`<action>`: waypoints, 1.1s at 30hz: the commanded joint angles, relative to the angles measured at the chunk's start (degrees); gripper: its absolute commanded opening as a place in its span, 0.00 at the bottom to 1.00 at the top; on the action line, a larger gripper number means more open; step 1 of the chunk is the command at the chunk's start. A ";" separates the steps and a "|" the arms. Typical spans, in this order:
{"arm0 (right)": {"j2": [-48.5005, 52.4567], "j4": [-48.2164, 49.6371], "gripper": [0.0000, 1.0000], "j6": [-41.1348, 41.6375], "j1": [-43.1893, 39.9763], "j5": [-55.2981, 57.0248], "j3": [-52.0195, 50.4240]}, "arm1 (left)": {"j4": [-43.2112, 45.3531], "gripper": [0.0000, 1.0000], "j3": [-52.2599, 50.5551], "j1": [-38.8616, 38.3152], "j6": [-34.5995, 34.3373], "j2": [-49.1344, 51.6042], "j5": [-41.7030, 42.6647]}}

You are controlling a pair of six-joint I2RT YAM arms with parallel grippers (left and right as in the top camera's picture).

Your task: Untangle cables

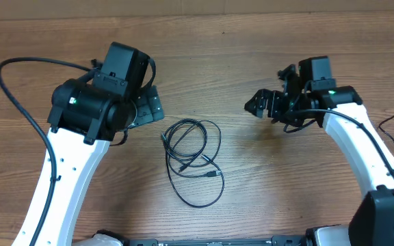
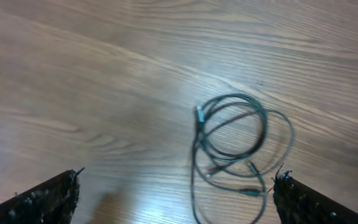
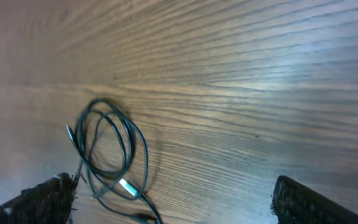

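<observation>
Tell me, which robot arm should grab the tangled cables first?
Probably right. The right gripper sits nearer the cables in height, though its wrist view shows them off to one side; the left gripper sees them between its fingers.

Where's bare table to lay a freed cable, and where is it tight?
Bare table lies between the cables and the right gripper, and along the far edge beyond both grippers. Tightest is the gap between the left gripper and the coil.

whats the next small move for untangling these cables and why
Probably lower the right gripper onto the cables: they lie looped together, untouched, to one side of it, and its jaws stand open and empty.
</observation>
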 commanded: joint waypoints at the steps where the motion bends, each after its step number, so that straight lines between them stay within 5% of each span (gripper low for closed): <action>1: 1.73 0.87 0.99 -9.84 0.46 -4.90 -1.40 | -0.52 0.99 -0.55 -0.13 -3.32 0.11 -6.10; 6: 4.42 1.97 0.89 -22.58 0.55 -20.00 -5.49 | -0.22 1.00 -1.03 -0.13 -3.74 0.13 -6.19; 10: 6.78 8.72 0.78 -24.00 0.76 -23.96 -10.56 | -0.13 1.00 -1.07 -0.11 -4.72 0.17 -6.19; 13: 9.16 16.13 0.64 -20.28 1.36 -25.38 -13.09 | 0.00 1.00 -1.07 -0.11 -4.85 0.20 -6.16; 17: 12.50 25.16 0.65 -9.27 3.63 -25.42 -14.49 | -0.02 1.00 -1.07 -0.11 -4.85 0.20 -6.16; 20: 14.64 28.59 0.64 -8.35 6.99 -25.24 -14.58 | -0.07 1.00 -1.07 -0.13 -4.85 0.22 -6.12; 25: 15.98 32.46 0.52 2.71 13.16 -14.78 -14.56 | -0.07 1.00 -1.07 -0.11 -4.83 0.22 -5.92; 27: 15.98 34.18 0.46 5.68 14.27 -13.53 -14.56 | -0.13 0.99 -1.07 -0.11 -4.83 0.22 -5.92; 33: 15.98 34.16 0.04 5.99 15.65 -18.51 -14.56 | -0.07 1.00 -1.09 -0.13 -4.85 0.22 -5.90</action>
